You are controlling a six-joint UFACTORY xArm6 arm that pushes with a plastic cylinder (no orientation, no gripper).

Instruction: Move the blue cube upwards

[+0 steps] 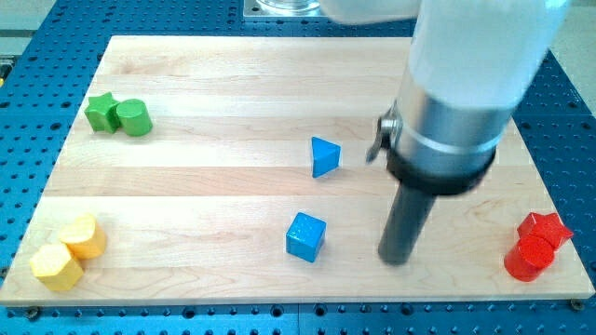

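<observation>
Near the bottom middle of the pale wooden board (223, 84) sits the small blue cube (305, 235), flat on the wood with one corner turned toward the view's bottom. My tip (396, 260), the lower end of the straight dark rod, rests on the board to the cube's right, at about the cube's own level and clearly apart from it. No hand or jaws exist here, so nothing spreads, presses together or pinches; the rod touches no block.

Straight above the cube, near it but not touching, stands a blue triangular prism (324, 156). That is the main hazard: a long upward push would likely drive the cube into the prism and carry both along.

A second risk comes from where my tip stands. Pushing from the cube's right would send it toward the view's left, not upward, so I judge the tip must first get below the cube. Swinging round too tightly could clip the cube's lower right corner and spin it. Because the cube sits turned, an off-centre push from below may also make it rotate and slide off the tip sideways.

Far to the cube's right, the two red blocks (536, 247) and, far to its left, the two yellow blocks (67, 253) and two green blocks (118, 114) seem well out of danger.
</observation>
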